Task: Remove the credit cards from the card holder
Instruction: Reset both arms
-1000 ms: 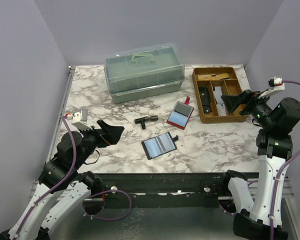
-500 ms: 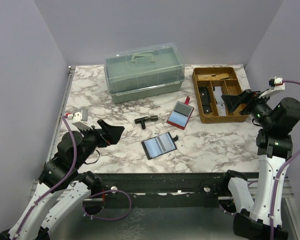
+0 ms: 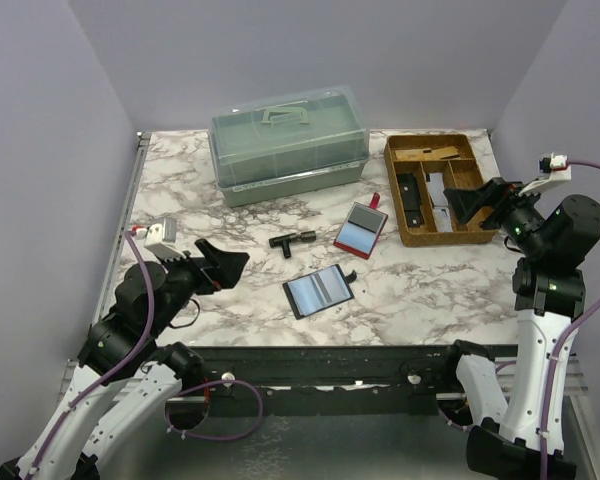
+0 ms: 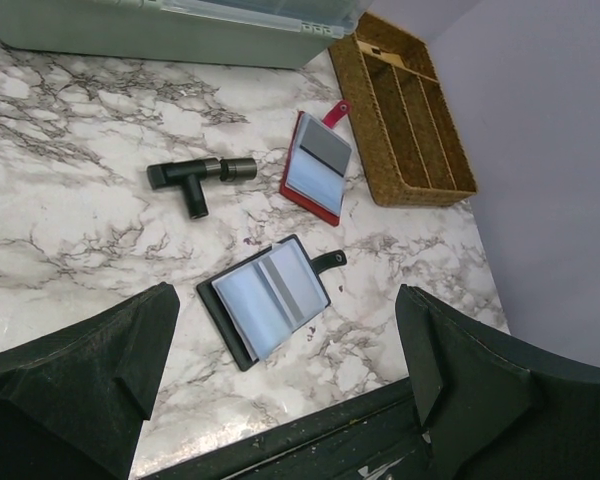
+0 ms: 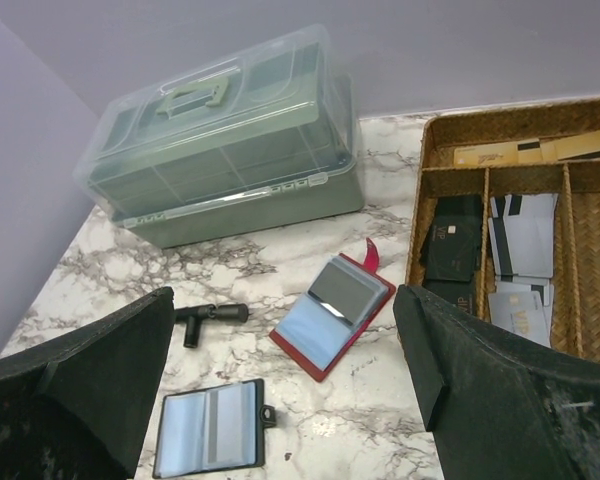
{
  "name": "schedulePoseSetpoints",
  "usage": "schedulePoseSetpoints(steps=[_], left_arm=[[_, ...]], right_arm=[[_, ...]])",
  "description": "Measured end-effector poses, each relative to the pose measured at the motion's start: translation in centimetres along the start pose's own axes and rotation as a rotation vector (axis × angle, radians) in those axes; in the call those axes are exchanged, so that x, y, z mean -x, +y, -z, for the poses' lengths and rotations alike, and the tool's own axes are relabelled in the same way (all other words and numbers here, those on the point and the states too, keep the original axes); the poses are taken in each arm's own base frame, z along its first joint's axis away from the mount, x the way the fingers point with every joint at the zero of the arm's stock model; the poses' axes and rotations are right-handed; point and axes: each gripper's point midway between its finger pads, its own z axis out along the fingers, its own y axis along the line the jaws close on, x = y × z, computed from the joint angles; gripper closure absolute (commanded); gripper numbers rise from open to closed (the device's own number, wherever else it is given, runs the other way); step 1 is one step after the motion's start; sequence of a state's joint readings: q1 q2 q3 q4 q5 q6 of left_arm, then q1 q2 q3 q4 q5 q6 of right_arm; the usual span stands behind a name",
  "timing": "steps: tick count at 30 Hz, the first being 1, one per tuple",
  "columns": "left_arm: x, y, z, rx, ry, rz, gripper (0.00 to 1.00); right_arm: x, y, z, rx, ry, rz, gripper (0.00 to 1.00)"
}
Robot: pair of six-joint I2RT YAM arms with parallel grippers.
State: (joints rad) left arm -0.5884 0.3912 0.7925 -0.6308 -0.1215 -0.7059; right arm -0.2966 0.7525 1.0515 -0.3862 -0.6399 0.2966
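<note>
- green lidded box: shut, at the far side of the worktop; contents unclear.
- wicker tray: divided, with loose dark, silvery and tan cards in its compartments.
- black card holder: lies open, with pale blue and grey credit cards inside.
- red card holder: open, a blue-grey card showing.
- left hand, right hand: fingers spread wide, holding and touching nothing.

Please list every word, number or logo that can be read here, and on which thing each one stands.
None can be read surely.
Grey card in the tray: pale printed mark, too blurred.
Black card in the tray: tiny mark, too small.
Red holder, black holder, box: no text shows.
</note>
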Motion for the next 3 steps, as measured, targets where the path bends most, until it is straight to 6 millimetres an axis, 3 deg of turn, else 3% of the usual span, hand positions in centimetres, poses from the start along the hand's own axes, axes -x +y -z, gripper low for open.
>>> schedulePoseSetpoints(steps=[3], left_arm=[[-0.09, 0.06, -0.13, 0.004, 0.005, -0.003, 0.01]], right_arm=[[0.01, -0.02, 0.0, -0.001, 0.0, -0.001, 0.0]])
